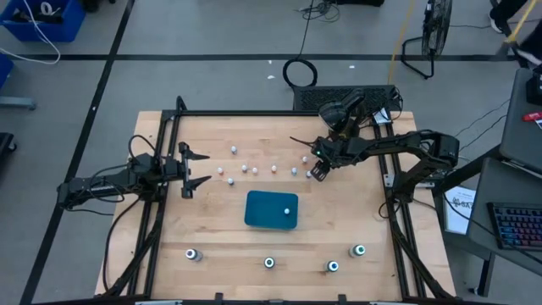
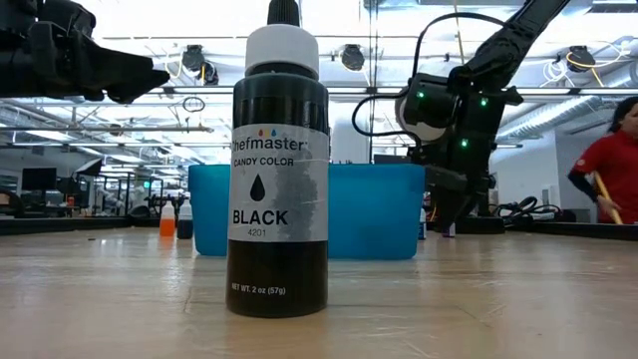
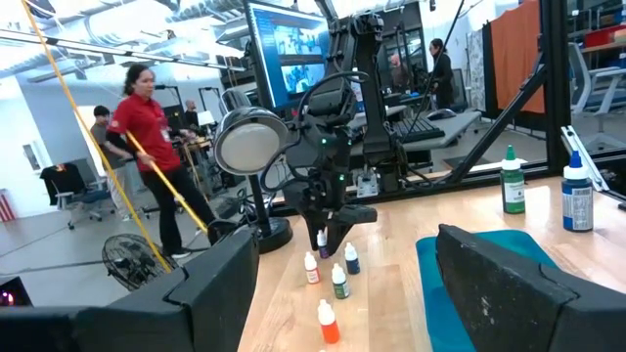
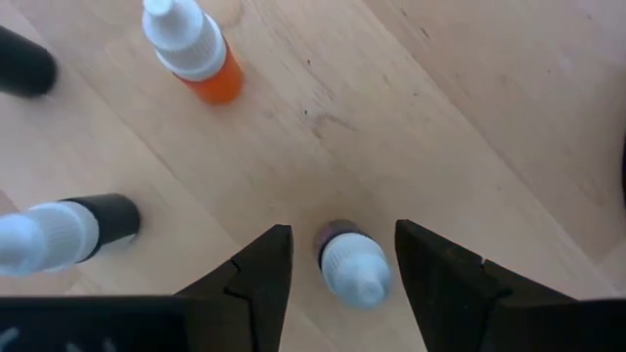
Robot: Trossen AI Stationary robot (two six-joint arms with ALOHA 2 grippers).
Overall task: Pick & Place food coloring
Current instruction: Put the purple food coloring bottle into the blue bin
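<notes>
Teal tray (image 1: 262, 203) holds one bottle (image 1: 288, 211).

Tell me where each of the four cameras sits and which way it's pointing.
High: overhead, straight down on the table; both arms.
Low: table level, past a black bottle to the tray.
Left wrist: looks over its own open fingers toward the right arm.
Right wrist: downward, fingers either side of a small bottle.
Shared: the teal tray, in high and low.

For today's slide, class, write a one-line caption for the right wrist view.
Right pincer, fingers open, straddles a white-capped bottle standing on the wooden table.
</notes>
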